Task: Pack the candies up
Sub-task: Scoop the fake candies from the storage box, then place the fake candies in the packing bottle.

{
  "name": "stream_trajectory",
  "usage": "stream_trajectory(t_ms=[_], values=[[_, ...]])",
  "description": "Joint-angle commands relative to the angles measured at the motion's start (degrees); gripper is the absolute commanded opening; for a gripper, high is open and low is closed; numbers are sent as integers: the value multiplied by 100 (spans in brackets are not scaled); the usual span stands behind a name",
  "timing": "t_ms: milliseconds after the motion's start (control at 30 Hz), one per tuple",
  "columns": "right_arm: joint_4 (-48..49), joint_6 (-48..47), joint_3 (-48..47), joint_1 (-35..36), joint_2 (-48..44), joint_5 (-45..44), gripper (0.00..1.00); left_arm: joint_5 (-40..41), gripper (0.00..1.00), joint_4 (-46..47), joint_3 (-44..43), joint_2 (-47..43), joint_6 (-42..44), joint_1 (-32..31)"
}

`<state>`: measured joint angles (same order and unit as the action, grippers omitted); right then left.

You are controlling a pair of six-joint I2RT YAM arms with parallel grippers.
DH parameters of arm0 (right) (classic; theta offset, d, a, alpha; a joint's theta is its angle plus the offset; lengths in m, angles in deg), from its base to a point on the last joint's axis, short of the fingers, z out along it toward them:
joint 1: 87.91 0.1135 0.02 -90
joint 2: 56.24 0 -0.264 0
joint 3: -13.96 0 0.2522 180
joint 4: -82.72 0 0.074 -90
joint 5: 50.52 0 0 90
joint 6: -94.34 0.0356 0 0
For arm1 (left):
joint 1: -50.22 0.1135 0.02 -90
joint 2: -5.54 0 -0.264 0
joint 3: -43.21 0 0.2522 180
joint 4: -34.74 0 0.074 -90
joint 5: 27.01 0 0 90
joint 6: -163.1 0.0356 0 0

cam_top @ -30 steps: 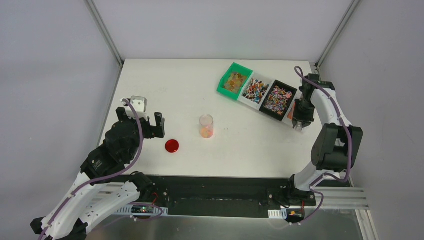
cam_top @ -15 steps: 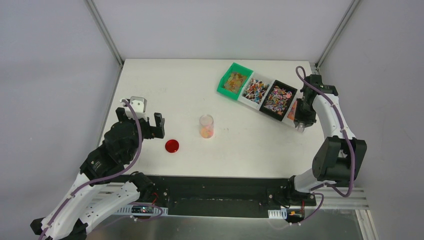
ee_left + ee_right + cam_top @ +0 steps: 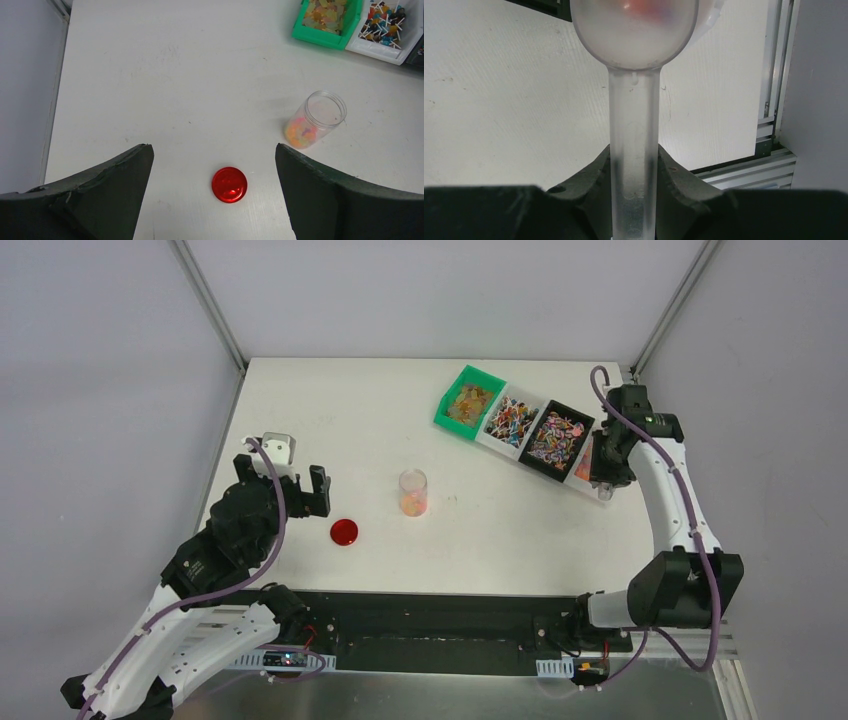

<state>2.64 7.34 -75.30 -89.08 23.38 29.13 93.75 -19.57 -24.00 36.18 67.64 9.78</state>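
Nothing readable here, honestly. No lettering, numbers or logos come through in any view. The candies (image 3: 555,437) in the bins (image 3: 325,39) far off from the red lid (image 3: 229,184) are too tiny to make out any wrapper print, and the lid shows no legible marking.

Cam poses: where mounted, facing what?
Top external: above, behind the robot, looking down on the table; left arm, right arm show.
Left wrist: on that arm, facing down at red lid, jar; open left pincer shows.
Right wrist: on that arm, facing along the scoop; right pincer grips it.
Top and left wrist share lid and jar.
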Motion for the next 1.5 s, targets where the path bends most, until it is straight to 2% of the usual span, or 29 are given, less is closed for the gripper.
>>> stream_trajectory(t_ms=[0, 167, 467, 833, 1100, 1467], values=[[100, -437, -287, 370, -370, -157, 0, -176, 96, 241, 2, 4, 4, 10], [165, -962, -242, 884, -532, 159, 0, -163, 96, 241, 1, -48, 6, 10], [814, -2159, 94, 2482, -1226, 516, 0, -91, 96, 242, 6, -115, 3, 10], [780, -2666, -48, 3698, -1243, 885, 0, -2, 96, 266, 51, -265, -10, 6], [297, -3185, -374, 4595, -890, 52, 0, 41, 96, 242, 10, -156, -32, 10], [-412, -3704, -1145, 5596, 259, -1197, 0, 149, 98, 241, 23, -242, -35, 10]])
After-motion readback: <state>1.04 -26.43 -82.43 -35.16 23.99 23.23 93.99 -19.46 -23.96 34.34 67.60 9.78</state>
